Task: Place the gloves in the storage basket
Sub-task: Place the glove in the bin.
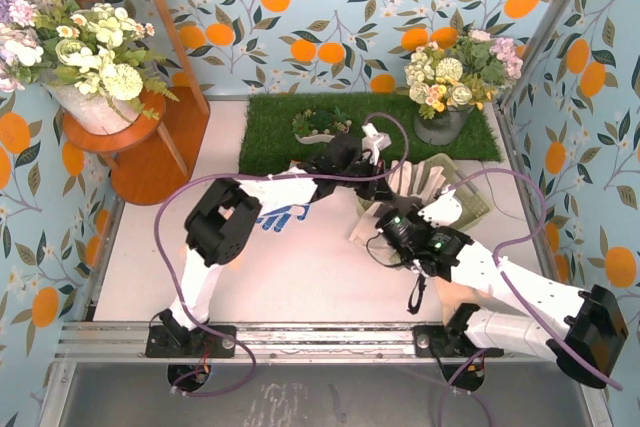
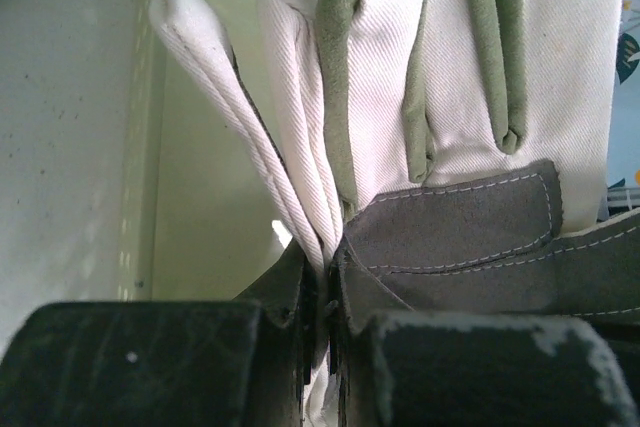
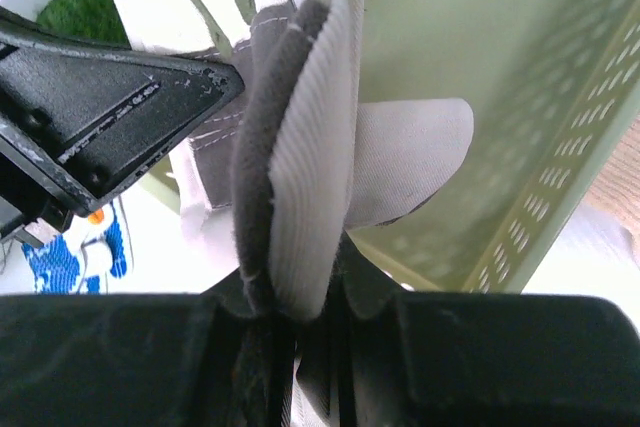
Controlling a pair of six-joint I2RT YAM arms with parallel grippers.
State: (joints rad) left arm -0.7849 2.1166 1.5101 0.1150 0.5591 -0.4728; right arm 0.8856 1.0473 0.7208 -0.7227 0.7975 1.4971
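Note:
The grey-and-cream work glove hangs over the pale green storage basket at the right of the table. My left gripper is shut on its grey palm patch; in the left wrist view the gripper pinches the glove above the basket floor. My right gripper is shut on the same glove's folded edge, close over the basket. The blue-and-white glove lies flat on the table under the left arm. A peach-tan patch shows under the right arm.
A green grass mat lies at the back with a small white dish of plants and a grey pot of flowers. A wooden stand with flowers stands at the left. Papered walls close in both sides.

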